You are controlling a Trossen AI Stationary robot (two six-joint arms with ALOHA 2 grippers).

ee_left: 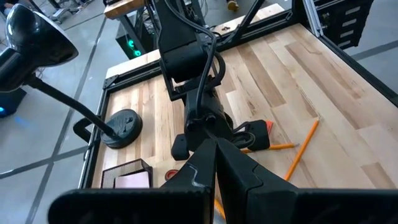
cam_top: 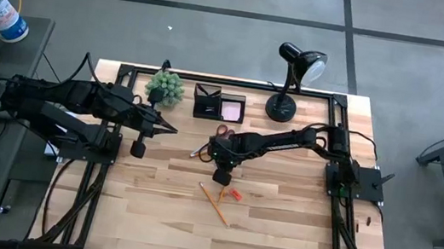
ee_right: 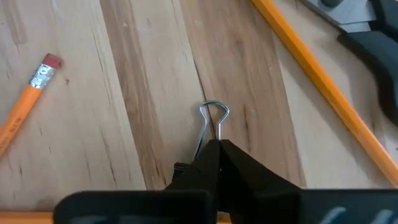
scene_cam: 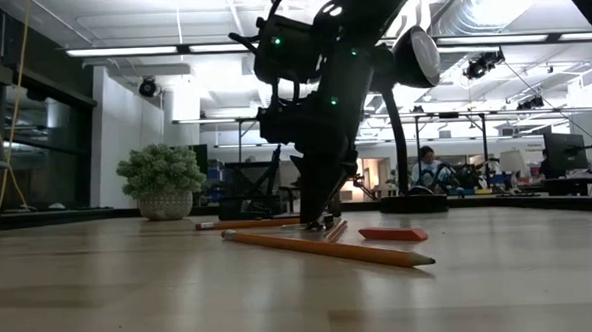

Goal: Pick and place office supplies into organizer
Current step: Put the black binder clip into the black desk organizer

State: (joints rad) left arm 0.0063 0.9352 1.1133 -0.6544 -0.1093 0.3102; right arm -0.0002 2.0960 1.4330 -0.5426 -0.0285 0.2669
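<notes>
The right gripper point(ee_right: 214, 149) is pointing down at the middle of the worktop point(cam_top: 276, 235), and its fingers point(ee_right: 249, 171) are pressing together on the wire handle of a small binder clip point(ee_right: 214, 115) that is lying on the wood. The right arm is reaching in from its base at the worktop's right edge, stretched low toward the centre, with the wrist bent downward. Two pencils point(cam_top: 214, 201) are lying just beside that gripper, and a small red eraser point(cam_top: 235, 195) is resting close to them. The orange-handled scissors point(cam_top: 221, 130) are lying a little farther back, near the organizer point(cam_top: 208, 103), which is standing at the far edge with a pink sticky-note pad point(cam_top: 232, 109) in its compartment next to it.

The left gripper point(cam_top: 172, 128) is hanging over the left part of the worktop with its fingers together and nothing between them, the arm stretching across from the left side near the plant point(cam_top: 165, 88).
</notes>
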